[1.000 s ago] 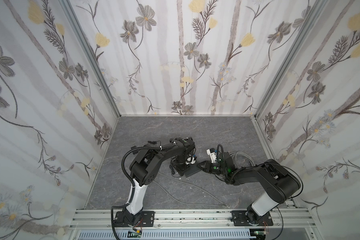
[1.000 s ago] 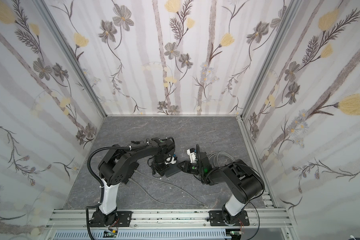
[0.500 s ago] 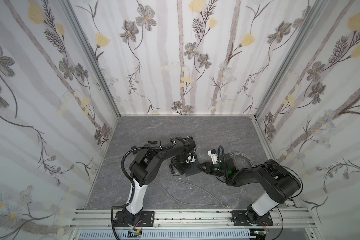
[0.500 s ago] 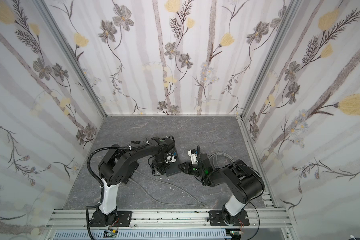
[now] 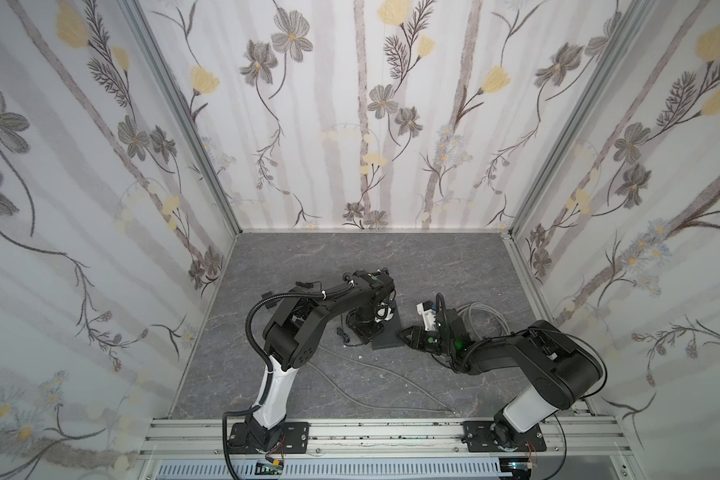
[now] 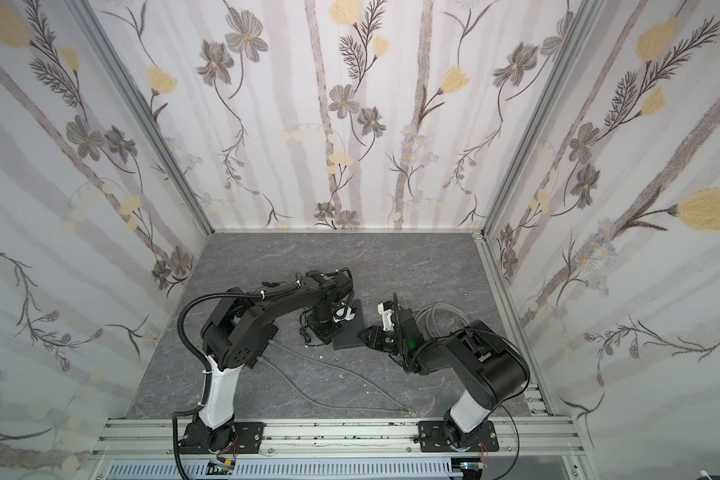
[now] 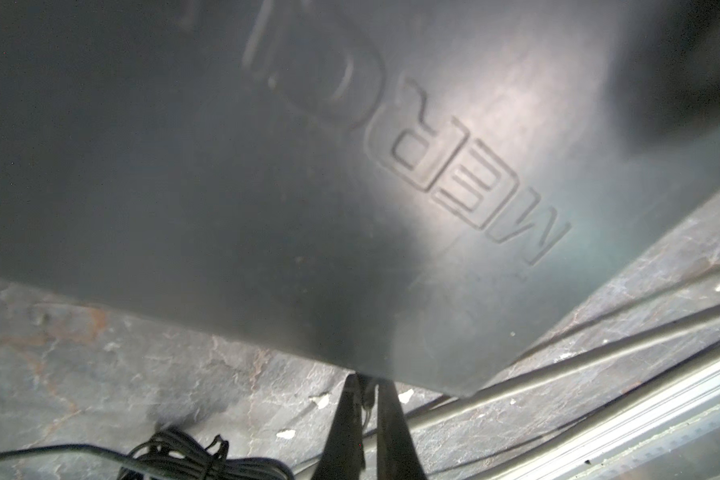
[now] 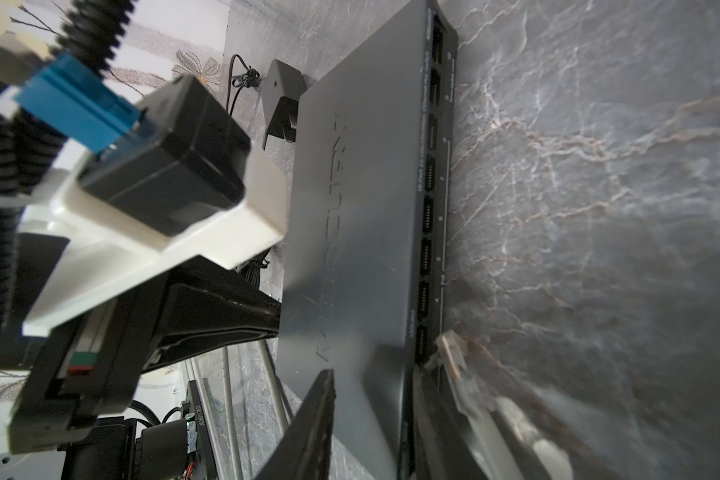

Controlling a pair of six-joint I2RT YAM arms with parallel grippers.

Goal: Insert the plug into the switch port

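Note:
The switch (image 5: pixel 385 338) is a flat dark box on the grey floor, with a row of ports (image 8: pixel 427 216) along one long side. My left gripper (image 7: pixel 364 386) is shut, and its fingertips (image 8: pixel 267 320) press against the switch's opposite edge. My right gripper (image 8: pixel 375 374) is at the switch's near corner (image 6: pixel 350 336) with its jaws apart, one finger over the top face and the other along the port face. The clear plug (image 8: pixel 454 357) lies against the outer side of that second finger, its tip at the end port. Whether it is seated I cannot tell.
The plug's grey cable (image 5: pixel 479 316) coils behind my right wrist, and another stretch trails across the floor (image 5: pixel 371 370). A black power adapter (image 8: pixel 281 99) and its thin cord (image 5: pixel 344 336) lie beside the switch. An aluminium rail (image 5: pixel 350 432) borders the front, with papered walls close around.
My right gripper has sunk slightly at the switch's corner. The left arm has moved slightly and the switch has turned.

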